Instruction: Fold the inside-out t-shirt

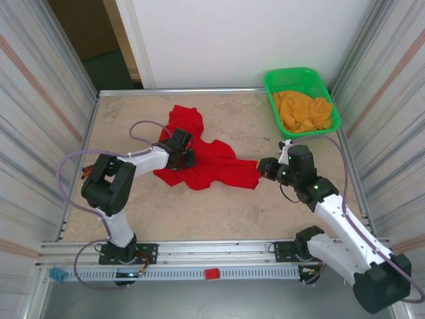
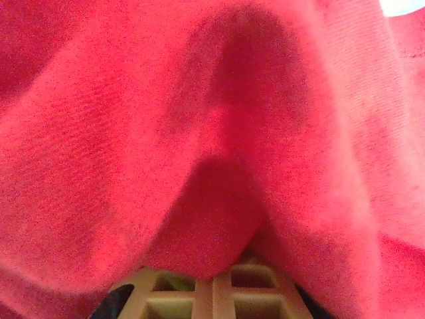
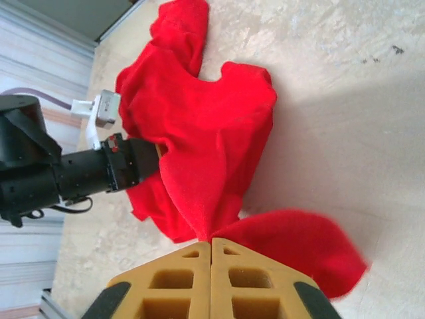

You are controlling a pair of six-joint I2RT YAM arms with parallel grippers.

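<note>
The inside-out t-shirt is a bright red crumpled heap in the middle of the table. My left gripper sits on its left part. In the left wrist view the red cloth drapes over the tan fingertips, and the left gripper is shut with a fold bunched at its tips. My right gripper is at the shirt's right edge. In the right wrist view the right gripper is shut, pinching a tip of the red fabric, which stretches away toward the left arm.
A green basket holding an orange-yellow cloth stands at the back right corner. Striped curtains fence both sides of the table, and a rail runs along the near edge. Bare tabletop lies in front of the shirt.
</note>
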